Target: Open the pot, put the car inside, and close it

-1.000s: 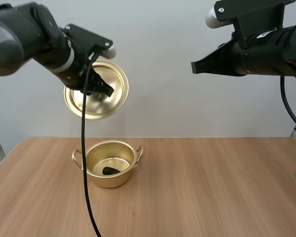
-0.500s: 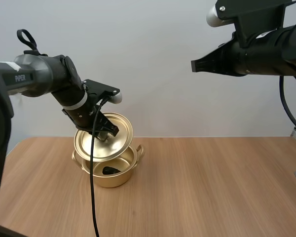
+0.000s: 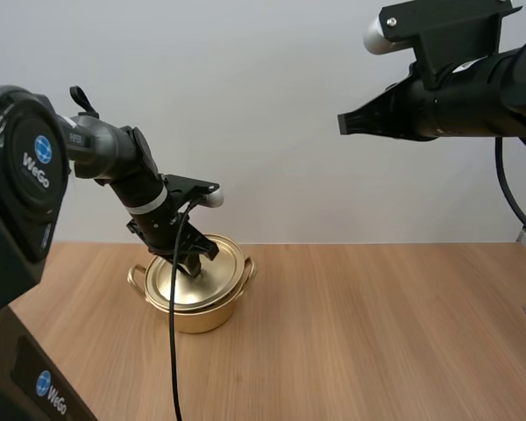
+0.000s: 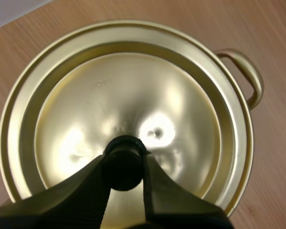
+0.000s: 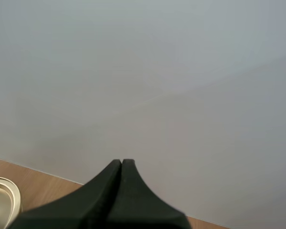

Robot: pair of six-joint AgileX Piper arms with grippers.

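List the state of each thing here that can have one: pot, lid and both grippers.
Pot: upright on the table, covered by the lid.
Lid: resting on the pot's rim; I cannot tell whether it is fully seated.
Left gripper: jaws shut on the lid's black knob.
Right gripper: jaws shut on nothing, raised high and away from the pot.

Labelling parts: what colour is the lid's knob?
Black; the knob shows best in the left wrist view.
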